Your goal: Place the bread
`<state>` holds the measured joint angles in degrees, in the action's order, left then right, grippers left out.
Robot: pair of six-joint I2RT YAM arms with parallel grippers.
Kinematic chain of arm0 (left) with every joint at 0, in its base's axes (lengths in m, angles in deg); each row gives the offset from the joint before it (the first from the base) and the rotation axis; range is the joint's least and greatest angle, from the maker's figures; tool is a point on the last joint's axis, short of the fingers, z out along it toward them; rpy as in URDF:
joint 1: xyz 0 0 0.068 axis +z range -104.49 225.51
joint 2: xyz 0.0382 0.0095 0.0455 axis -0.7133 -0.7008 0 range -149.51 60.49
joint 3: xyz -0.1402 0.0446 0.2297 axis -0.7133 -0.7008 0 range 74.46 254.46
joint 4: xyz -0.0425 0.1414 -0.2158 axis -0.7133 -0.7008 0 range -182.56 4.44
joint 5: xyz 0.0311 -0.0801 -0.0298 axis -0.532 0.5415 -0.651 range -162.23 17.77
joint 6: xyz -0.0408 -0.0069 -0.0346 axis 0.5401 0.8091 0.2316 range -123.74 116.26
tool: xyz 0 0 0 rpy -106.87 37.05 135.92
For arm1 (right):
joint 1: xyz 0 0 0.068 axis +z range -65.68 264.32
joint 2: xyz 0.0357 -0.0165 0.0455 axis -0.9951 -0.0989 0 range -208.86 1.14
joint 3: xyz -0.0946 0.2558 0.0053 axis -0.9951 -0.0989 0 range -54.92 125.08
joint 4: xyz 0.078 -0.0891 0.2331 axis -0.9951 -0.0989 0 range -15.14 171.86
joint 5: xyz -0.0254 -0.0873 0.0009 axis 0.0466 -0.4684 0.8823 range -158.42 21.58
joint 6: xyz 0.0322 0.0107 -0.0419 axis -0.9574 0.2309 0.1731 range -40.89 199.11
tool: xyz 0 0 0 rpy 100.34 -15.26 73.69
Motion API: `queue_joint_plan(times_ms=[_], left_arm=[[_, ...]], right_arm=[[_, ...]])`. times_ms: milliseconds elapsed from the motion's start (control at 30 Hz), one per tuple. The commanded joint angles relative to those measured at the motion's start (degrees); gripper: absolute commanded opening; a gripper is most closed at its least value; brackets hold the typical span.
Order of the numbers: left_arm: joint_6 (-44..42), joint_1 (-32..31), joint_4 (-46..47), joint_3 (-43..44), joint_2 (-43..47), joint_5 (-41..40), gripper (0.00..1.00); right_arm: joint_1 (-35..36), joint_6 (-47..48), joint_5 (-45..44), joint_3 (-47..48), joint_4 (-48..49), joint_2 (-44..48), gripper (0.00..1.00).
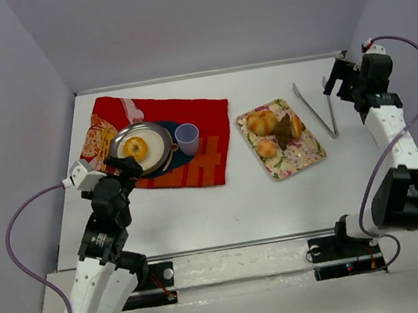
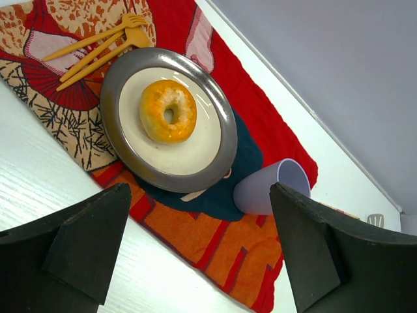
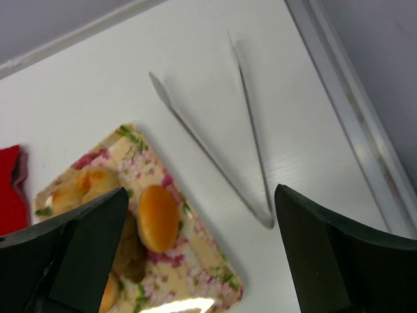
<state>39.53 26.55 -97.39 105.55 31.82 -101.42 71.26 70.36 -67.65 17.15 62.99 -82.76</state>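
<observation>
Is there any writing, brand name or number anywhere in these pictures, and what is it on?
None can be read.
The red cloth carries big orange strokes that might be a character or only pattern; I cannot tell.
The flowered tray shows only blossoms.
The plate, the lilac cup and the tongs bear no label.

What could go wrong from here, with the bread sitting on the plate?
1. The lilac cup stands right beside the plate rim, near the open left hand; a sideways pull-back might tip it.
2. Dragging low could snag the red cloth and shift the plate and bread.
</observation>
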Motion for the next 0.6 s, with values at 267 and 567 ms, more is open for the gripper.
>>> queue_joint_plan(times_ms=[267, 567], left_arm=[[-1.5, 0.2, 4.1, -0.7, -1.5, -0.6, 0.99], [-2.0, 0.2, 4.1, -1.3, -0.4, 0.1, 0.99]], right_arm=[[0.1, -21.5, 7.9, -32.8, 12.6, 27.5, 1.0], [0.1, -21.0, 7.8, -37.5, 15.0, 36.3, 1.0]])
